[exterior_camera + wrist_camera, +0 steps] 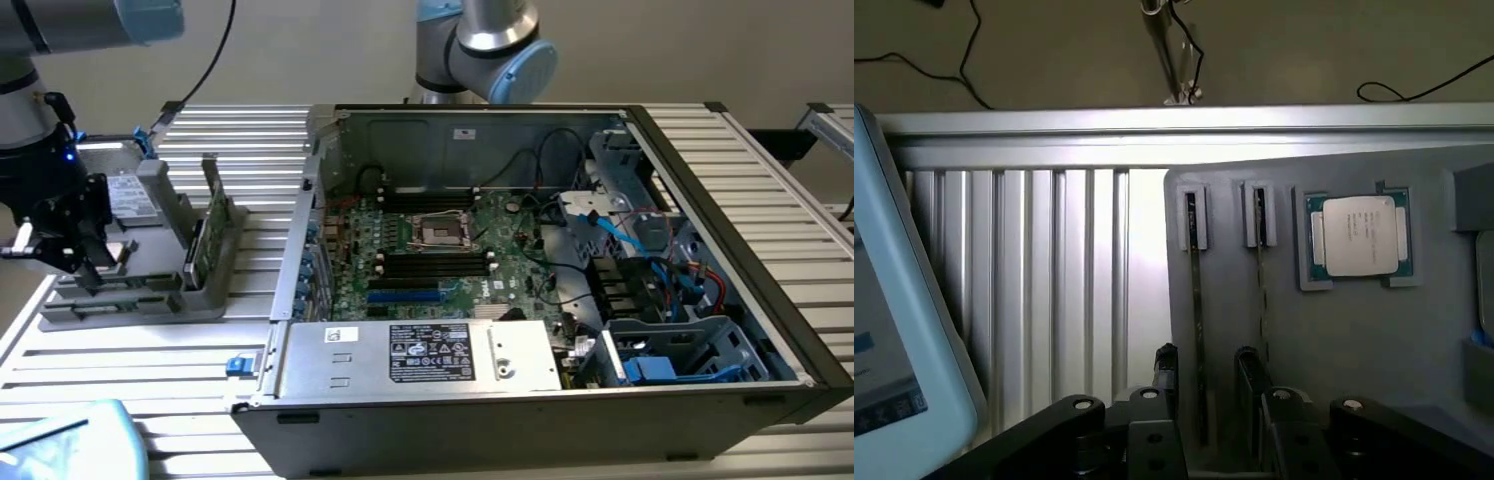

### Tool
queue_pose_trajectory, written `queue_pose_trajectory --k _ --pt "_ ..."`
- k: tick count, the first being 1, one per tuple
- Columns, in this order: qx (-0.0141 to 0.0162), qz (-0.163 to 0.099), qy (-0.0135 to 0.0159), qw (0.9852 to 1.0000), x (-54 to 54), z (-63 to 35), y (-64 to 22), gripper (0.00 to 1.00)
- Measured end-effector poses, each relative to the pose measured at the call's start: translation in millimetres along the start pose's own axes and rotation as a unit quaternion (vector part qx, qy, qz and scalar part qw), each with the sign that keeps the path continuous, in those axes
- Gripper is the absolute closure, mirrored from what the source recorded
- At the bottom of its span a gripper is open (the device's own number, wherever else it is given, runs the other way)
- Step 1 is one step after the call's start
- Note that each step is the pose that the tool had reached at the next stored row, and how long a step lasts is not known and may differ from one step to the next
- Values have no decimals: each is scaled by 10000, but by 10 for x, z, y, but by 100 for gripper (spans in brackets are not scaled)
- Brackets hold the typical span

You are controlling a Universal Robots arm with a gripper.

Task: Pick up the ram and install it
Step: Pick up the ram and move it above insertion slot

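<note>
Fingers (1166, 372) part open, nothing held. Gripper (1206, 385) over gray holder (1354, 340). Ram (1197, 300) on edge in holder slot, lined up between fingers; second stick (1260, 290) just beside. Judgement: centre on one stick, descend straight, keep outer finger clear of neighbour, squeeze flat faces.

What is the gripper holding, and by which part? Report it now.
Nothing. The gripper is open, lined up with one ram standing in the tray, not clamped on it.
</note>
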State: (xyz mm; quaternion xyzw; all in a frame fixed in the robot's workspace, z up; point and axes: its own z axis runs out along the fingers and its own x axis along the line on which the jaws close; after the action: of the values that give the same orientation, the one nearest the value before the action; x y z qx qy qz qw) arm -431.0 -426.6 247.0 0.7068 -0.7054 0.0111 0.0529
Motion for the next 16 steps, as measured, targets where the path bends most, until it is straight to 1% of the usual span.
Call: queue_pose_trajectory --k 5,7,12,16 --pt "8 -77 8 10000 -8 90 -1 64" --pt "10 -114 16 9999 -11 117 2 64" --pt "25 -276 38 9996 -14 158 8 64" --pt "39 -426 58 9991 -17 184 11 64"
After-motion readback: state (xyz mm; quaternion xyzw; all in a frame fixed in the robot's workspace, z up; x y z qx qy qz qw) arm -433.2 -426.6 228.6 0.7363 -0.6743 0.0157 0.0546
